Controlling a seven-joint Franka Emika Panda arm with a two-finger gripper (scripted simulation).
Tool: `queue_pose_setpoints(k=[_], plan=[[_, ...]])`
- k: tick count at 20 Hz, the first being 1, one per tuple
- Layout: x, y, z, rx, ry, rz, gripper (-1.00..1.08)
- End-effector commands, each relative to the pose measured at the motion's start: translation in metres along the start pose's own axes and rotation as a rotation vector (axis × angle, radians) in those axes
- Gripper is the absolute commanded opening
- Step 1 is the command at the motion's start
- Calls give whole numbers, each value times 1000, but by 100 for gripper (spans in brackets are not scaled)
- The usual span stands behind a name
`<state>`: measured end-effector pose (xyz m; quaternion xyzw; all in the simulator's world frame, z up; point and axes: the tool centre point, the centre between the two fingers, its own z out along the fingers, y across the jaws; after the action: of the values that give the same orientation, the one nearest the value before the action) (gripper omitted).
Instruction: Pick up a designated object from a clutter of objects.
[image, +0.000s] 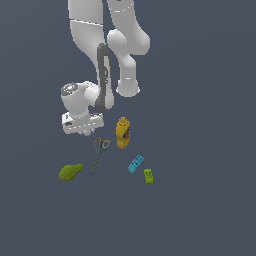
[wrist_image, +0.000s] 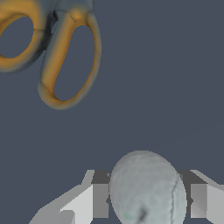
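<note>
The small pale grey-white ball (wrist_image: 146, 192) lies between the two fingertips of my gripper (wrist_image: 149, 199) in the wrist view. The jaws stand either side of it: one fingertip (wrist_image: 100, 199) sits at its edge and the other (wrist_image: 199, 199) shows a thin gap. In the exterior view my gripper (image: 84, 129) is low over the floor at the clutter's far left corner, and the ball shows just below the hand. The orange-handled scissors (image: 99, 152) lie just in front; their handle loops (wrist_image: 65, 57) show in the wrist view.
A yellow bottle (image: 123, 132) stands to the exterior view's right of the hand. A lumpy olive-green item (image: 70, 172) lies at the near left, and a cyan block (image: 135, 164) and small green block (image: 148, 176) at the near right.
</note>
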<state>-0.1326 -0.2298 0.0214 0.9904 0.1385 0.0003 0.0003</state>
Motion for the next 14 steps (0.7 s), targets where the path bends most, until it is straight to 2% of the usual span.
queue_pose_setpoints(k=[1, 8, 14], plan=[[0, -1, 1, 1, -1, -1, -100], [1, -2, -3, 0, 0, -1, -100], [8, -9, -22, 0, 0, -1, -100]])
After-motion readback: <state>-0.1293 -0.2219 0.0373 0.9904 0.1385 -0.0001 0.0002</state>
